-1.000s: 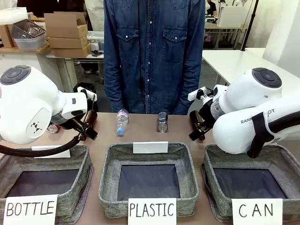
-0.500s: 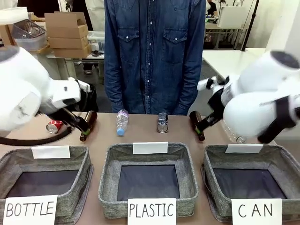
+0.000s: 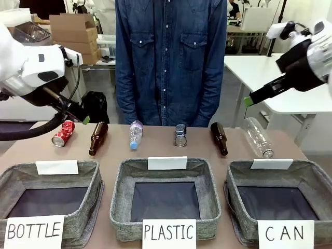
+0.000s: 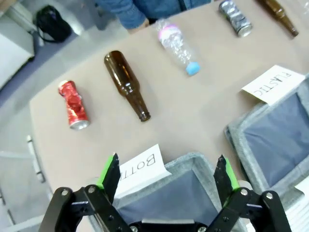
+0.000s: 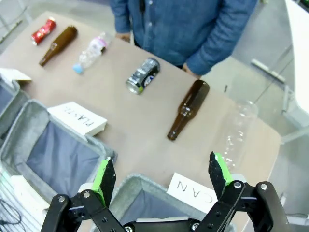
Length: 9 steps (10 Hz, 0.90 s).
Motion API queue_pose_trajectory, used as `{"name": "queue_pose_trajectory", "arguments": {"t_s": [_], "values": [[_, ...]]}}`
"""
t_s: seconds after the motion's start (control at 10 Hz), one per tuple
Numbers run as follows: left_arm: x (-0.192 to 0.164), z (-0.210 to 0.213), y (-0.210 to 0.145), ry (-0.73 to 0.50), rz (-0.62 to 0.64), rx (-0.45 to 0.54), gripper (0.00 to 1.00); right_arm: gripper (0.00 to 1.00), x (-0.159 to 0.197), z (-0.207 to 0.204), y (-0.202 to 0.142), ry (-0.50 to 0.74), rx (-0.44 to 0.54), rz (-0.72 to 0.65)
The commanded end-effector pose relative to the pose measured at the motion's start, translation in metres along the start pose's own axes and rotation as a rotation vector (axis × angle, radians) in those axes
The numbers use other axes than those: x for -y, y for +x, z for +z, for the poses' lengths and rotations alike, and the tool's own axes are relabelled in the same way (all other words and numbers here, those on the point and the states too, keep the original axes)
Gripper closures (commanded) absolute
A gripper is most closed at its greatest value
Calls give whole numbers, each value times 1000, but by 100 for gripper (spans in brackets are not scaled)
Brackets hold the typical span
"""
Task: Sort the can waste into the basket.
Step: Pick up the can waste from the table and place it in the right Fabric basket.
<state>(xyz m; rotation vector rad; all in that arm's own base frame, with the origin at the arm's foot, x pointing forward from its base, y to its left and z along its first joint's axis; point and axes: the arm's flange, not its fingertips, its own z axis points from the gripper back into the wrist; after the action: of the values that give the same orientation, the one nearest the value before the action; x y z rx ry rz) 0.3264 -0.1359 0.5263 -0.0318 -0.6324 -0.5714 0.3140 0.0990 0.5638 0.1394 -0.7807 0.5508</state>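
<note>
**A:** Front first. Where are we?

**B:** Both cans lie on the table beyond the baskets. The red can (image 3: 63, 133) is at far left and the dark can (image 3: 180, 135) is mid-table, before the person (image 3: 171, 57). The basket (image 3: 239, 218) marked CAN sits at our right and looks empty. Our left gripper (image 3: 83, 119) shows near the red can. Our right gripper (image 3: 249, 100) is raised high at the right, well apart from everything. We can't read either one's spread from here.

**A:** Left wrist?

**B:** The left gripper (image 4: 166, 169) is spread wide with nothing in it. The red can (image 4: 73, 104) lies on its side, looking crumpled.

**A:** Right wrist?

**B:** The right gripper (image 5: 160, 170) is wide and empty too, above the basket's (image 5: 140, 182) far rim. The dark can (image 5: 143, 75) lies on its side, with a brown bottle (image 5: 188, 109) near it.

**A:** So how do we do this well?

**B:** We judge that nothing is sorted yet. Our right arm is nearest the basket, so we'd send it for the dark can. We'd turn the jaws across its width, come straight down, close on the middle and keep off the brown bottle. The red can means a long carry, so we'd grip it firmly, since dented walls may slip.
</note>
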Motion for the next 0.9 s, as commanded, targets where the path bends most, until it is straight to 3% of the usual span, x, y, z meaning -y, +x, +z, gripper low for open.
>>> {"name": "queue_pose_trajectory", "arguments": {"t_s": [0.0,0.1,0.2,0.3,0.4,0.5,0.8], "values": [[10,9,5,-274,-71,-11,0,0,5,-11,-2,85,-95,-34],[-3,18,3,-518,17,-16,0,0,16,-8,-11,281,-150,-90],[-30,29,-6,-745,143,7,0,0,36,-2,-15,573,-174,-368],[-63,28,-21,-1057,310,62,0,0,62,5,-30,948,-194,-478],[-89,19,-42,-1142,452,87,0,0,89,8,-50,1074,-85,-678],[-101,13,-57,-1180,542,125,0,0,108,12,-68,1146,6,-789],[-132,9,-88,-1187,672,248,0,0,128,16,-96,1147,264,-918]]}}
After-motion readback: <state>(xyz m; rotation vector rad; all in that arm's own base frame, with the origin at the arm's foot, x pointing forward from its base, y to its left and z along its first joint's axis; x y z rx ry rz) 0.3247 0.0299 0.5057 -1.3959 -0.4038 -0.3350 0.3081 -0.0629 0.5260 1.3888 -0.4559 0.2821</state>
